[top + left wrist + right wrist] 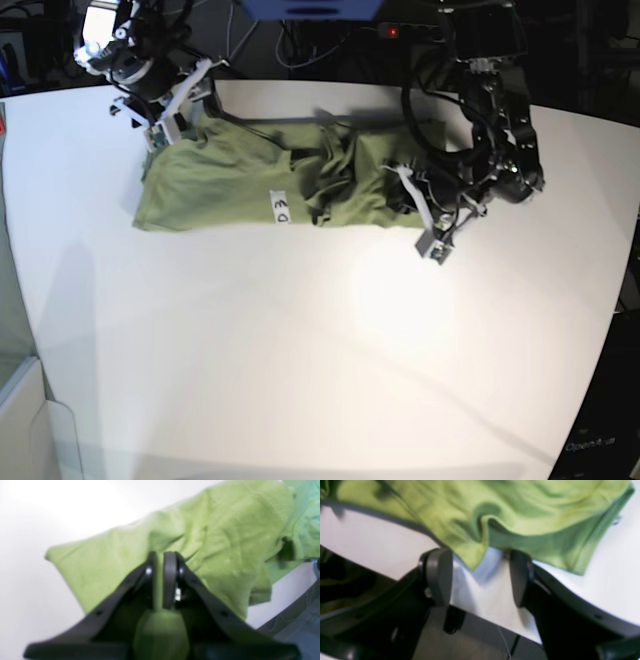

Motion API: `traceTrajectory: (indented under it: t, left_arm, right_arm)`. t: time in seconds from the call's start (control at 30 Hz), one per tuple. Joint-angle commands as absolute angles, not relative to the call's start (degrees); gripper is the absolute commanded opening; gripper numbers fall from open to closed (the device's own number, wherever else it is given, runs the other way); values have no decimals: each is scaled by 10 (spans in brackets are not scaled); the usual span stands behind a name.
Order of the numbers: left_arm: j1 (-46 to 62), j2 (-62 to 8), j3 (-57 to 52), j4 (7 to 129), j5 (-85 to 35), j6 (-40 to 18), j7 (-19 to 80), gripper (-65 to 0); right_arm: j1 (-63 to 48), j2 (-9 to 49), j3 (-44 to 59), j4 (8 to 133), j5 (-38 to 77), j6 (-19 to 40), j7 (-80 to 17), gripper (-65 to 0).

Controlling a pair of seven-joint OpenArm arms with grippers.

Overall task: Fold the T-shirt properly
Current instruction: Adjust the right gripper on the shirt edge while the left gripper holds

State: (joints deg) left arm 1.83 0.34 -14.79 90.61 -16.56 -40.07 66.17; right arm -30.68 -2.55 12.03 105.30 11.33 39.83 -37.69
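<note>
The olive-green T-shirt lies bunched and wrinkled in a long strip across the back of the white table, with a small white label showing on its front edge. My left gripper is shut and empty above the T-shirt at its right end; in the base view it sits low at the cloth's edge. My right gripper is open at the shirt's far left corner, near the table's back edge. A corner of the shirt's hem hangs between the fingers. In the base view this gripper is above that corner.
The white table stretches toward the front. Its back edge runs right under my right gripper. Dark equipment and cables stand behind the table. A pale bin sits at the lower left, off the table.
</note>
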Motion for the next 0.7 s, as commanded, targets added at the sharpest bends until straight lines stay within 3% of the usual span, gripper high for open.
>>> traceTrajectory:
  t: [0.0, 0.17, 0.33, 0.67]
  left_arm:
    - [9, 4, -147, 914, -175, -400, 655, -605]
    - [8, 4, -147, 914, -175, -400, 655, -605]
    - [8, 5, -147, 914, -175, -400, 655, -605]
    - [8, 4, -147, 914, -175, -400, 655, -605]
  right_arm:
    - [-307, -24, 122, 1058, 120, 400, -372, -292]
    - [-302, -24, 122, 1059, 121, 400, -372, -367]
    - [-297, -24, 122, 1059, 121, 400, -372, -640]
    - [-284, -24, 122, 1072, 122, 400, -359, -647]
